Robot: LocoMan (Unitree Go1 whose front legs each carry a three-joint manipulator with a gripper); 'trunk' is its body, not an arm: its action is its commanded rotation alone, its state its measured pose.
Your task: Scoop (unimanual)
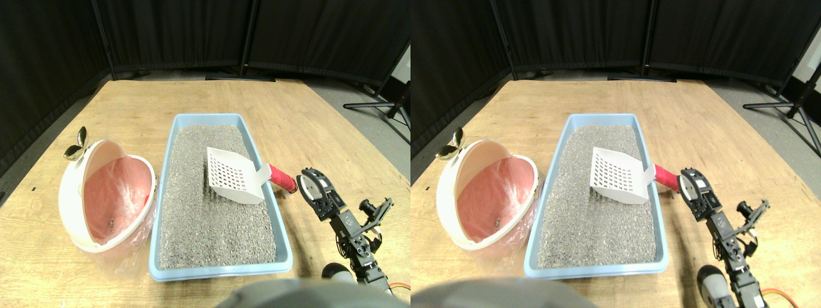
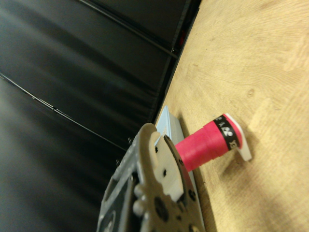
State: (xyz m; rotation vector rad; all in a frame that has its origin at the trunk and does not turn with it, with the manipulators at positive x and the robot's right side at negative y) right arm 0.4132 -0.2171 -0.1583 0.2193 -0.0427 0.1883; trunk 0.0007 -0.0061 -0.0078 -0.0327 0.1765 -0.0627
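A white slotted scoop (image 1: 231,176) lies on the grey litter (image 1: 211,218) inside a light blue tray (image 1: 221,268). Its red wrapped handle (image 1: 282,179) pokes out over the tray's right rim, above the wooden tabletop. My right gripper (image 1: 312,185) hovers just to the right of the handle's end, apart from it and holding nothing. In the wrist view the gripper (image 2: 157,135) points at the red handle (image 2: 205,145), which ends in a black band and a white tip. A corner of the blue tray (image 2: 166,121) shows behind it.
A white bin lined with a pink bag (image 1: 77,192) stands tilted to the left of the tray, with a small gold ornament (image 1: 77,149) at its back. Black curtains (image 1: 192,32) close off the far side. A stand's legs (image 1: 378,106) reach in at the right.
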